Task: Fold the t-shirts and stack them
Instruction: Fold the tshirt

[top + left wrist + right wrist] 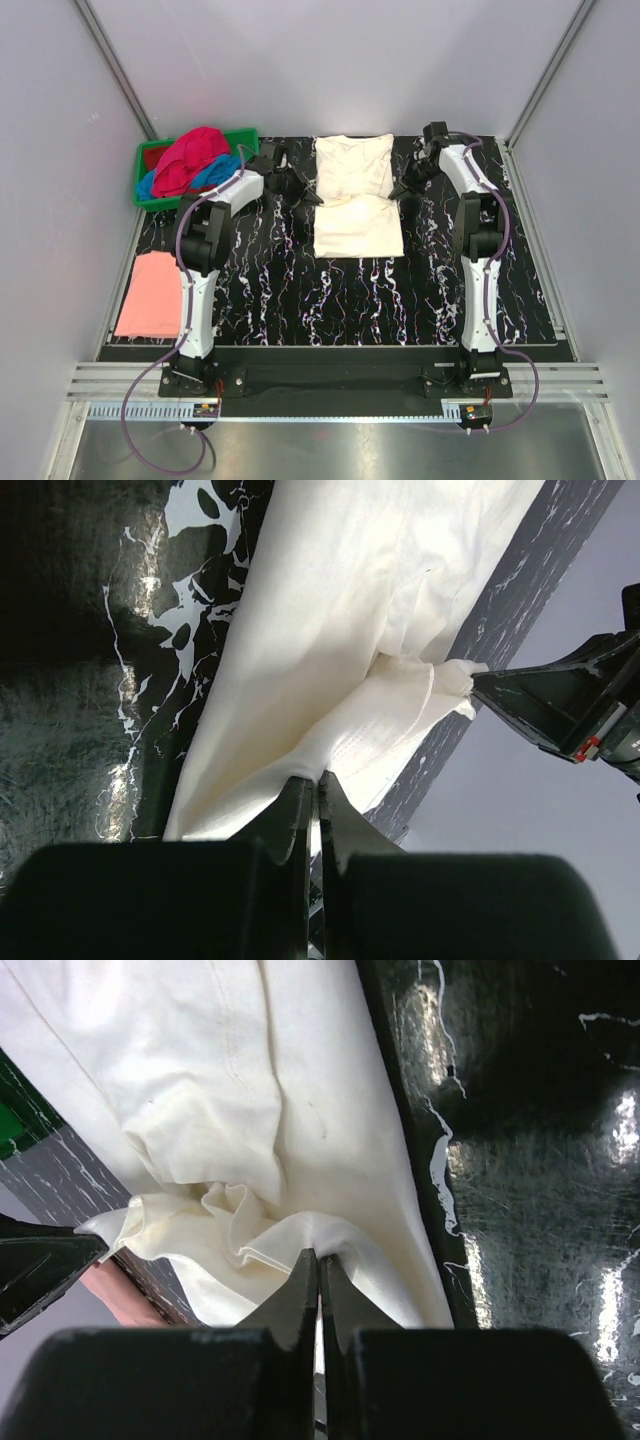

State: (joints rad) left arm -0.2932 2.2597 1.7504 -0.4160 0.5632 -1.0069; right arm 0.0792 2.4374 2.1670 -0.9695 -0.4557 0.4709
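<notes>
Top view: my left claw [303, 190] and right claw [405, 187] sit dark on the dark table [420, 290], too small to read any jaw gap; blue t-shirt [214, 172] mostly buried under the magenta-red t-shirt [190, 155]; green crate [146, 197] floor hidden by both; my left arm [197, 290] covers the salmon-pink t-shirt [148, 292] along its right edge; left wrist view: cream t-shirt [330, 630] runs off the top edge, my wrist housing [300, 900] a black blur across the bottom, right claw cut by the right edge; right wrist view: cream t-shirt cut off top and left, left claw only a tip at the left edge, green crate just a sliver, pink patch [118, 1298] bottom left too little to name
</notes>
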